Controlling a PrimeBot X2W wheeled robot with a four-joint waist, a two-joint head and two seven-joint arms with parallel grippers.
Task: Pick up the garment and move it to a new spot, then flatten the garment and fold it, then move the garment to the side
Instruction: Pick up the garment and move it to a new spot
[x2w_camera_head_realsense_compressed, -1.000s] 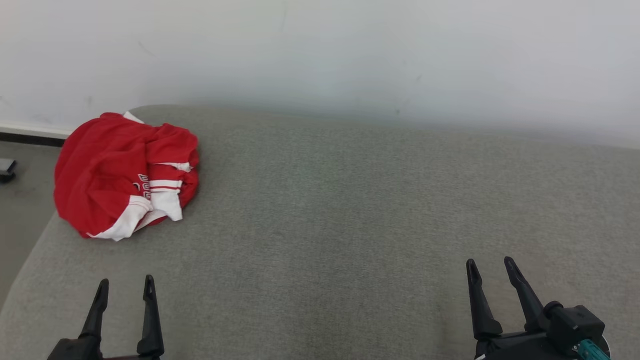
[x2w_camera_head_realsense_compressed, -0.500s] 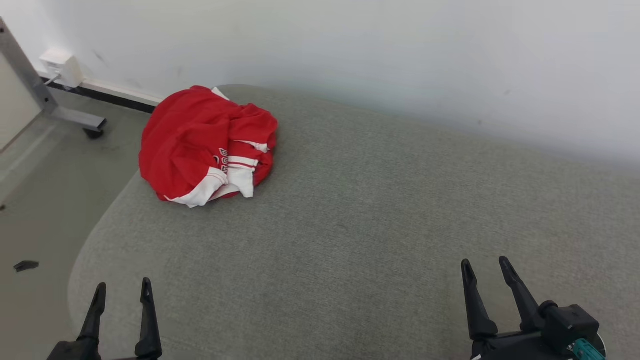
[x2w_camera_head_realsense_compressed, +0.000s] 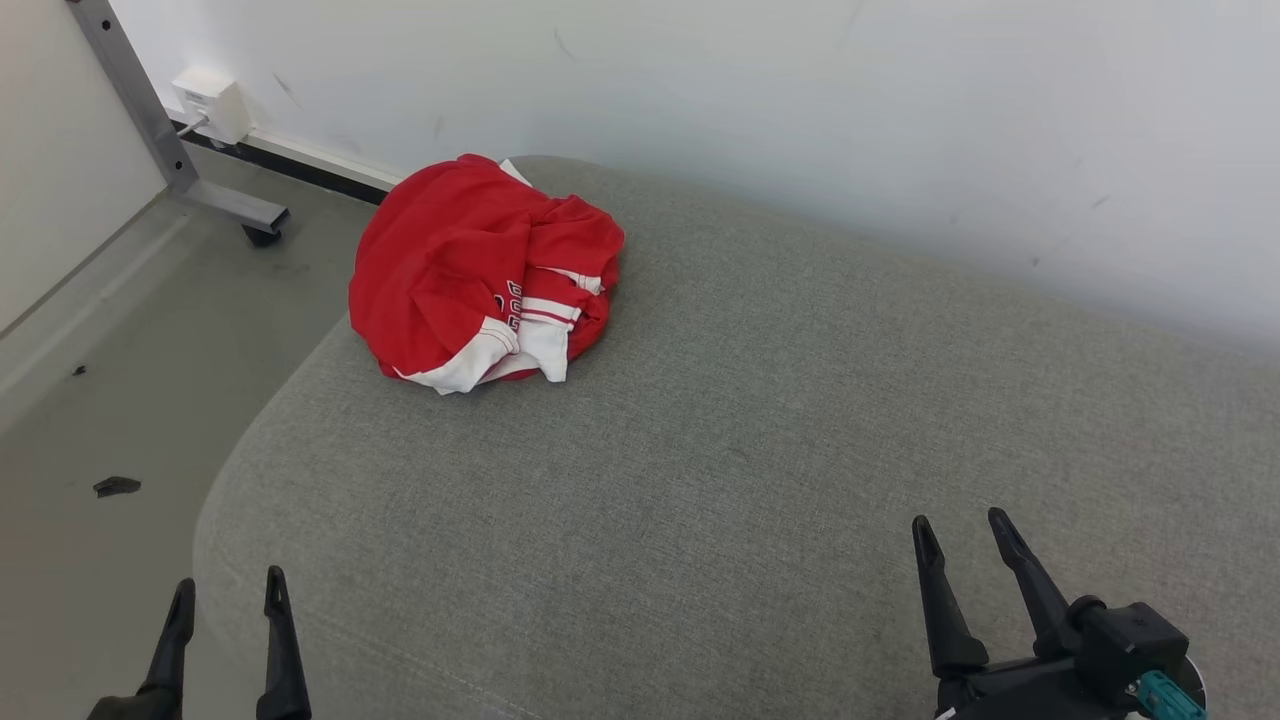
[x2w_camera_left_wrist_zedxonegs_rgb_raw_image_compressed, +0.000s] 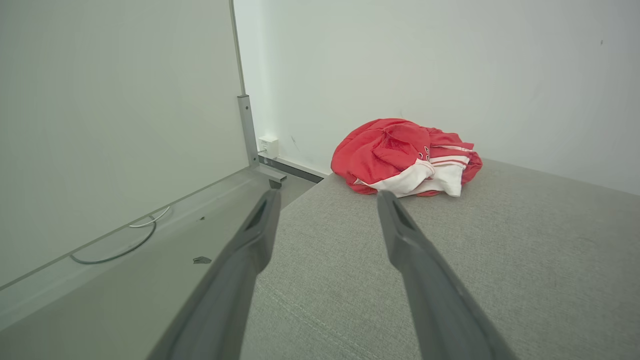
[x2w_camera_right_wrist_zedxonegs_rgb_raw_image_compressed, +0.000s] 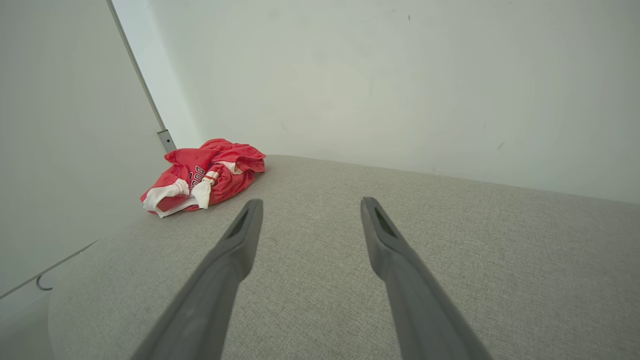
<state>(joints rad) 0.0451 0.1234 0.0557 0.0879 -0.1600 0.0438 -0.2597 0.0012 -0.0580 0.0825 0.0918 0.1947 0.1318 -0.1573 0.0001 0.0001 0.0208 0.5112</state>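
red garment (x2w_camera_head_realsense_compressed: 455, 260) with white striped trim; grey woven cushion (x2w_camera_head_realsense_compressed: 760, 420).

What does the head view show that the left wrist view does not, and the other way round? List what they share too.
Head view adds: the dark two-fingered right gripper, open above the grey fabric cushion. Left wrist view adds: a looped grey cable on the floor. Shared: the crumpled red-and-white garment, the cushion, the white wall box, the open left gripper.

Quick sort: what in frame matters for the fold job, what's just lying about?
Job: red-and-white garment, crumpled on the grey cushion; left gripper and right gripper, both open.
Lying about: white wall box; metal frame leg; dark floor scrap.
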